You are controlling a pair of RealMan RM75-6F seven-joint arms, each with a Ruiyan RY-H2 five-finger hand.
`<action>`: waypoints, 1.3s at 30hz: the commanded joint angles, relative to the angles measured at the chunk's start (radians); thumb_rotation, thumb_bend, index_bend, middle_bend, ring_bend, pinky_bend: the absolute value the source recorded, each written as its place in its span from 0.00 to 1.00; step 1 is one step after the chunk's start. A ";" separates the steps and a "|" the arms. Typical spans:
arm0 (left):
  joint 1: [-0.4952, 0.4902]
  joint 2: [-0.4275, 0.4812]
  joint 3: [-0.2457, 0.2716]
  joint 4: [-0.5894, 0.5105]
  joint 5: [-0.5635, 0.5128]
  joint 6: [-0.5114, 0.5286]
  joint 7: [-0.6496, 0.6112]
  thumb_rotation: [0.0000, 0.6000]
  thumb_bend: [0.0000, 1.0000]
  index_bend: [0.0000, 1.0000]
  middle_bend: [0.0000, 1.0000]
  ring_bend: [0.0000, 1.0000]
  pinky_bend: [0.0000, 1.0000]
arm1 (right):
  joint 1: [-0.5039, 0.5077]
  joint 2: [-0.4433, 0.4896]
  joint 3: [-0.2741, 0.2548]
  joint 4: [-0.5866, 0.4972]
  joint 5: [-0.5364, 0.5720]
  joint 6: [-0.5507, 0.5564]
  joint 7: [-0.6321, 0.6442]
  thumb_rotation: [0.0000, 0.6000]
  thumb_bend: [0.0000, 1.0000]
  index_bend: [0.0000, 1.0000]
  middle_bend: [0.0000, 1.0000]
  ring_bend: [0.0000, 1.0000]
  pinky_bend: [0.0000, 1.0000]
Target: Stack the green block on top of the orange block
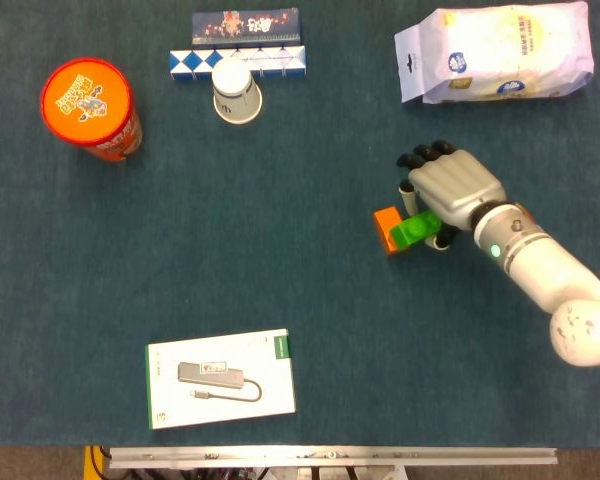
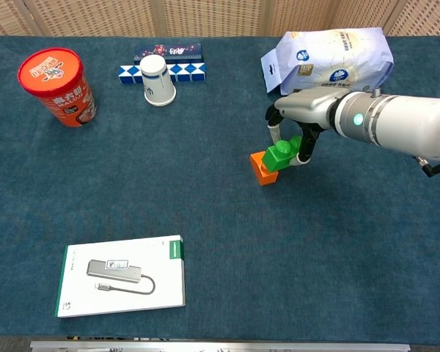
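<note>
Chest view: we see the right hand [image 2: 302,117], fingers [image 2: 306,150] gripping the green block [image 2: 283,155], holding it still overhanging the orange block [image 2: 262,167] toward the counter's right edge; next, we judge, centre and release.

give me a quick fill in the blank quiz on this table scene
1. The right hand holds the ____ block.
2. That block is partly over the ____ block.
3. The white paper cup lies next to a blue and white ____ puzzle.
4. The red canister stands on the ____ side of the table in the head view.

Missing words: green; orange; snake; left
</note>
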 commanded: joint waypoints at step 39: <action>0.011 -0.007 0.001 0.003 -0.001 0.010 -0.001 1.00 0.53 0.58 0.60 0.44 0.59 | 0.109 -0.045 -0.058 -0.017 0.126 0.059 -0.148 1.00 0.20 0.65 0.14 0.00 0.06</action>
